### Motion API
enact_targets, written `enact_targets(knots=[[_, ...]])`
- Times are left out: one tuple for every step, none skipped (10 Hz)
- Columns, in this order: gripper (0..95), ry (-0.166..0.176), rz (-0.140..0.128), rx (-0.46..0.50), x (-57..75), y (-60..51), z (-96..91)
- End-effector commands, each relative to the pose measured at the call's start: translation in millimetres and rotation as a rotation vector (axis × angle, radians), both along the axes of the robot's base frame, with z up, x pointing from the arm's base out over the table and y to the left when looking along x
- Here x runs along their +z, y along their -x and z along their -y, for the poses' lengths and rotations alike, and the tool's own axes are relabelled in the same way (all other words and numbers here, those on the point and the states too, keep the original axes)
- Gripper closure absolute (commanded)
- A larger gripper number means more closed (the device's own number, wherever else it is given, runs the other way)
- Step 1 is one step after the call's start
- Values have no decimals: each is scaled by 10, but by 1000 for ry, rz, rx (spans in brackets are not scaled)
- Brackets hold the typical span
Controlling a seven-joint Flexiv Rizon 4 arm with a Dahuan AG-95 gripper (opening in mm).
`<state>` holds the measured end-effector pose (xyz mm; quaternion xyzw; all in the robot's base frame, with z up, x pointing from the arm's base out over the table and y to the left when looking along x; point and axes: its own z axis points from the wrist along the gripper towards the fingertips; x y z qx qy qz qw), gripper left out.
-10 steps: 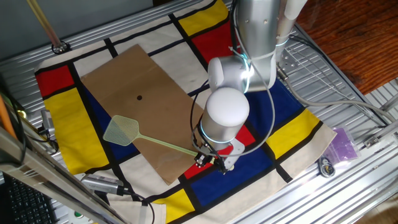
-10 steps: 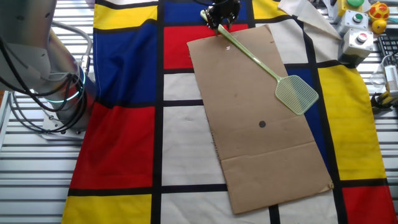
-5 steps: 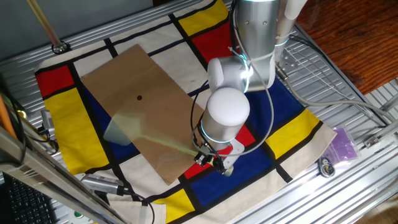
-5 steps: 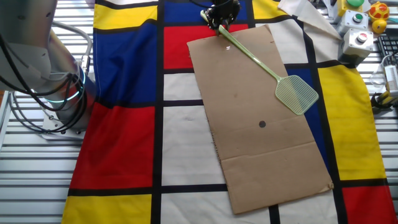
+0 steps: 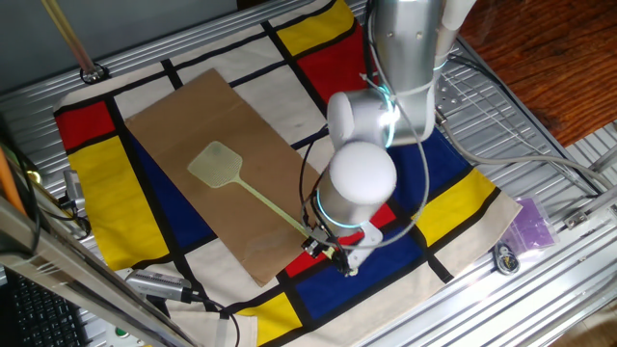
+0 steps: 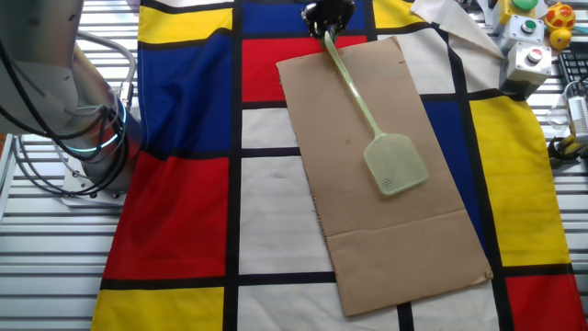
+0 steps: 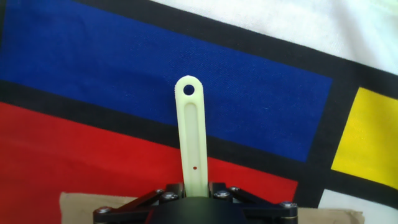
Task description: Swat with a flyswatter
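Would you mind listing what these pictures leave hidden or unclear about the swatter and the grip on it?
- Gripper fingertips: hand view, cut off by the bottom edge; one fixed view, hidden behind the arm's wrist.
- Flyswatter head: outside the hand view; whether it touches the cardboard cannot be told.
- Dark spot seen before on the cardboard: covered by the head.

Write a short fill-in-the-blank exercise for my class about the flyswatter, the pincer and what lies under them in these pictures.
1. The pincer is shut on the flyswatter's ____.
2. The mesh head lies over the brown ____ sheet.
3. In the hand view, the handle's free end has a round ____ in it.
4. That end lies over a ____ field of the cloth.

Missing words: handle; cardboard; hole; blue
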<state>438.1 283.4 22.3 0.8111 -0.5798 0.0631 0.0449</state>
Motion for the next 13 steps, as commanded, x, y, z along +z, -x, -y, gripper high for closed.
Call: enact_targets(knots=[[950, 68, 1, -11, 84, 19, -7], [950, 100, -1, -13, 144, 35, -17], [950, 117, -2, -11, 180, 45, -11], [950, 123, -4, -5, 219, 53, 31], [950, 120, -6, -5, 241, 56, 80], [950, 116, -5, -5, 255, 60, 112], [950, 114, -3, -11, 267, 62, 140], [950, 110, -1, -18, 272, 64, 157], [950, 102, 2, -29, 272, 63, 180], [950, 92, 4, -33, 265, 61, 199], [950, 4, 9, -71, 180, 35, 282], [950, -40, 16, -85, 105, 17, 313], [950, -58, 18, -93, 66, 7, 324]])
